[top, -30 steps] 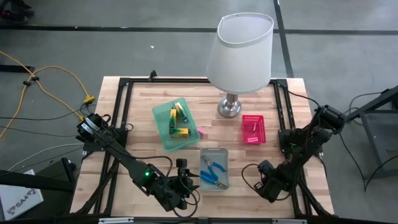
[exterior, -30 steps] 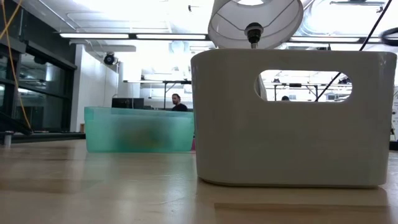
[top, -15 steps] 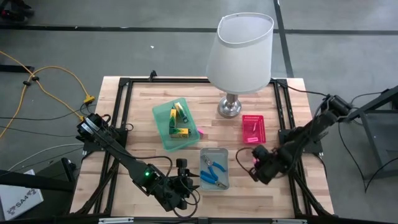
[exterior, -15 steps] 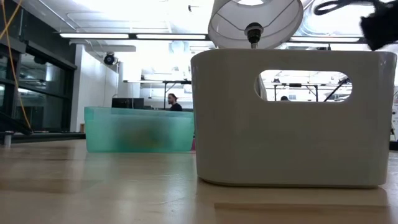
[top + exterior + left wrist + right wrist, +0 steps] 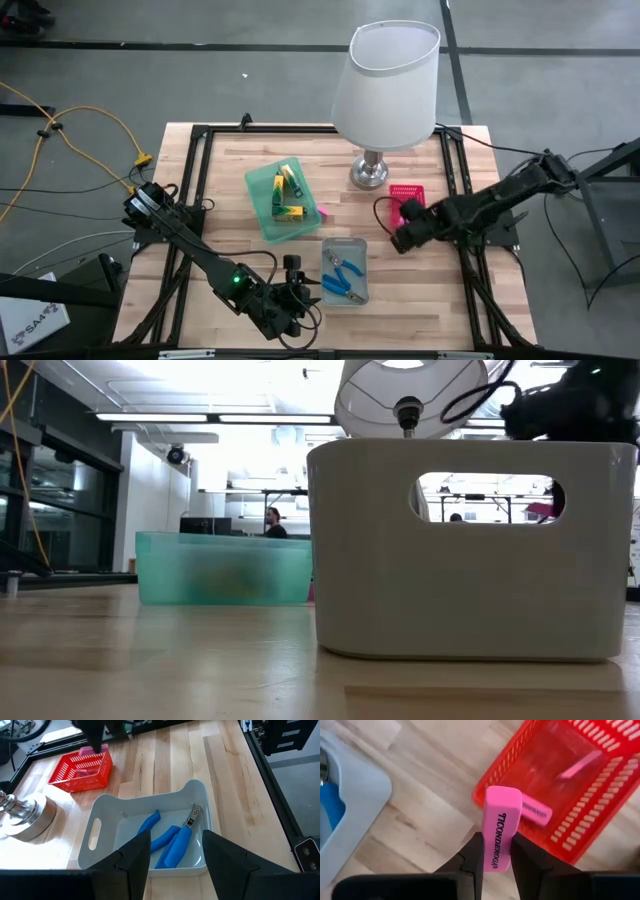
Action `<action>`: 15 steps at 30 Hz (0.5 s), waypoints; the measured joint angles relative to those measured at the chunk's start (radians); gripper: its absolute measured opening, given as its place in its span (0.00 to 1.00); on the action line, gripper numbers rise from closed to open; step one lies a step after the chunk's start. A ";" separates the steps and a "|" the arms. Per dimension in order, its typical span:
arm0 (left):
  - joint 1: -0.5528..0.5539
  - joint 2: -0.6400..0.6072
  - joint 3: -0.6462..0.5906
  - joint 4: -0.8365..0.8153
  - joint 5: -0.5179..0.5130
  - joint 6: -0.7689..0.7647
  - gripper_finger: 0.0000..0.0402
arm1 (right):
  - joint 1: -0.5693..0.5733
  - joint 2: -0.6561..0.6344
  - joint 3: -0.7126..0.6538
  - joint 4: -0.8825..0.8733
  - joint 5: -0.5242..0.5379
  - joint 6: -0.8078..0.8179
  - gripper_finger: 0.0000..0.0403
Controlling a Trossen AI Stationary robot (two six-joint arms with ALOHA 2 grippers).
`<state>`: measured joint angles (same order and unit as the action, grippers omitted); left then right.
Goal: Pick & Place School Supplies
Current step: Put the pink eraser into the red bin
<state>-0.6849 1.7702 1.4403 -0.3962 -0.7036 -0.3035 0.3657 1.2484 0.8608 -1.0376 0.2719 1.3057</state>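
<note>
Take the grey plastic tray [image 5: 345, 271] at the table's near edge as your reference. Inside it lie the blue-handled pliers [image 5: 175, 847] and a second blue-handled tool [image 5: 148, 822], probably another pair of pliers; I judge that part sorted.

Just nearer than that tray, your left gripper [image 5: 172, 852] waits well above the wood with its fingers spread and nothing between them.

Beyond the tray and to its right, your right gripper [image 5: 495, 851] pinches a flat pink rubber eraser bar [image 5: 500, 826], printed lettering facing the camera. It hangs over bare wood just beside the near corner of the red mesh basket [image 5: 408, 205], not yet above it. Two pink bars [image 5: 580, 762] already lie in that basket, so this one looks like the next in.

Beyond the tray and to its left, the translucent green tray [image 5: 282, 200] holds the yellow-and-green pieces [image 5: 288, 186]. A small pink scrap [image 5: 322, 212] sits on the wood touching or just beside that tray's right rim; you may still need to collect it.

Remaining, in my judgement: carry the held bar over the basket and let go.
</note>
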 joint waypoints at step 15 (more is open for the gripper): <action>0.000 0.000 0.000 0.000 0.000 0.000 0.43 | -0.274 0.000 0.000 -0.002 0.014 -0.211 0.17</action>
<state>-0.6849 1.7702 1.4404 -0.3958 -0.7036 -0.3035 0.0919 1.2484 0.8612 -1.0397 0.2863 1.0947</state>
